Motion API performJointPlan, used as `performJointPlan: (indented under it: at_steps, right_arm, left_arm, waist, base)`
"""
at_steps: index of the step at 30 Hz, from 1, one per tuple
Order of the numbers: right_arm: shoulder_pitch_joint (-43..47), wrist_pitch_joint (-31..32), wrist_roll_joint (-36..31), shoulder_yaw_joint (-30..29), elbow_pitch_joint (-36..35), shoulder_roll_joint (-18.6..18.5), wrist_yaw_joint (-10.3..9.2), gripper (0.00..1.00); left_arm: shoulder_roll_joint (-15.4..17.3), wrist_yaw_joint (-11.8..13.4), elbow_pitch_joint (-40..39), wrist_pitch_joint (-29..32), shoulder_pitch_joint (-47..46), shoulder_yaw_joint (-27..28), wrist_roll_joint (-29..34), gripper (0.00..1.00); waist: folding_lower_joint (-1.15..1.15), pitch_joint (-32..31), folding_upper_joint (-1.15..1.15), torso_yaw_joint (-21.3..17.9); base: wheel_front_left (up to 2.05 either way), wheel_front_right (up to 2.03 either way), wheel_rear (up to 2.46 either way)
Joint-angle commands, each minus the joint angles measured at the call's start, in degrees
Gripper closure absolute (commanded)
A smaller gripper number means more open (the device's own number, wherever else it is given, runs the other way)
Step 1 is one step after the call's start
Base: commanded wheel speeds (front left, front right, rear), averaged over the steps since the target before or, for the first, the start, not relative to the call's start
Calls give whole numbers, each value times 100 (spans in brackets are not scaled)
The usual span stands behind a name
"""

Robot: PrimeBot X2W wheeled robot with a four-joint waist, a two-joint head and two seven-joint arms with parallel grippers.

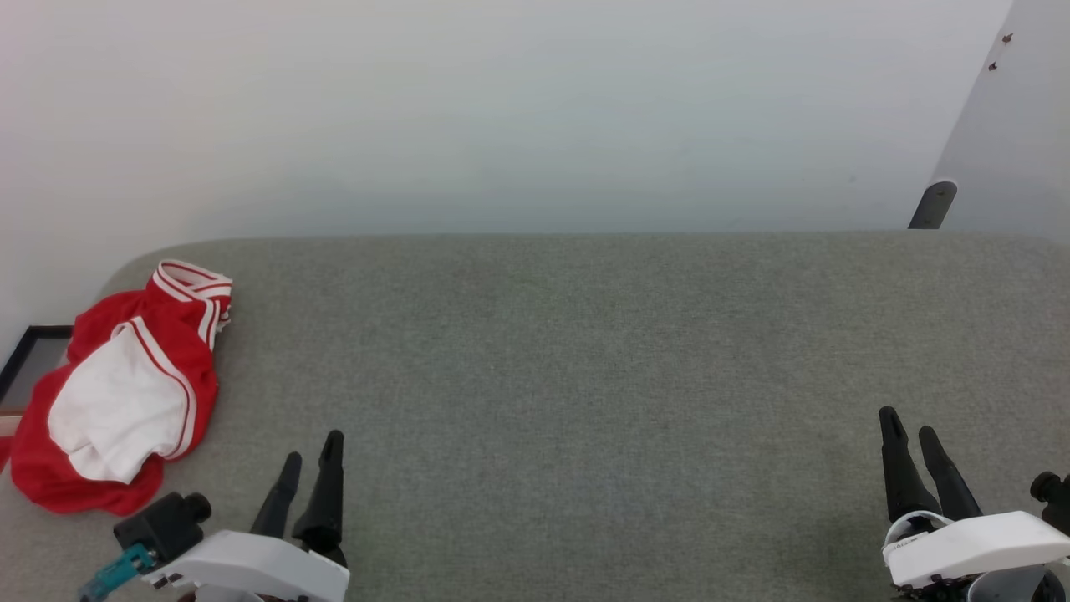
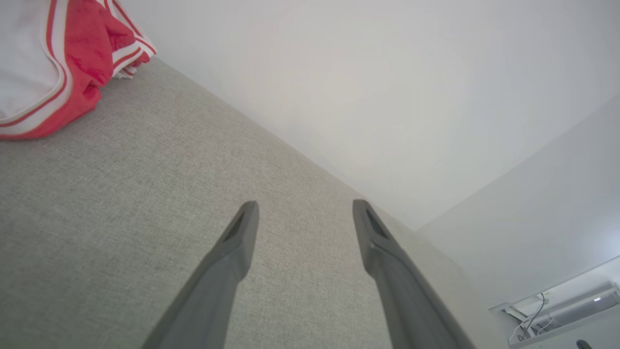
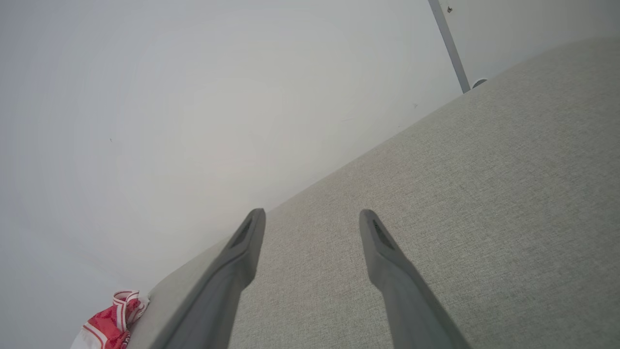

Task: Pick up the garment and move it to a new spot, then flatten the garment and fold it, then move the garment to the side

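The garment, a red jersey with white sleeves and striped trim, lies crumpled at the far left edge of the grey table. It fills the upper left corner of the left wrist view and peeks in at the bottom left of the right wrist view. My left gripper hovers open just to the right of the garment's near end, apart from it, with nothing between its fingers. At the table's right front, my right gripper is open and holds nothing, far from the garment.
A white wall rises behind the table's back edge. A dark post stands at the back right corner. A dark-framed thing shows beyond the table's left edge, behind the garment. Bare grey table surface stretches between the two grippers.
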Motion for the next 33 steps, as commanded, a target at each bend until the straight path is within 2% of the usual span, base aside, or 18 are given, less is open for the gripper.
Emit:
performJointPlan:
  at_steps: [1,16,33]
  right_arm:
    - [-118,-55,-223,-17,-99,7,3,0]
    - [-129,-190,-1218,-103,-203,37,4,0]
    - [-114,-304,-2131,-175,-314,58,4,0]
  left_arm:
    - [85,43,-106,-63,-95,-32,185,0]
    - [232,173,-315,-300,4,-151,1020,0]
    - [294,130,-348,-514,82,-202,1727,0]
  waist:
    - [0,-9,0,3]
    - [0,-68,0,-6]
    - [0,-138,0,-27]
  base:
    - [0,0,0]
    - [0,0,0]
    - [0,0,0]
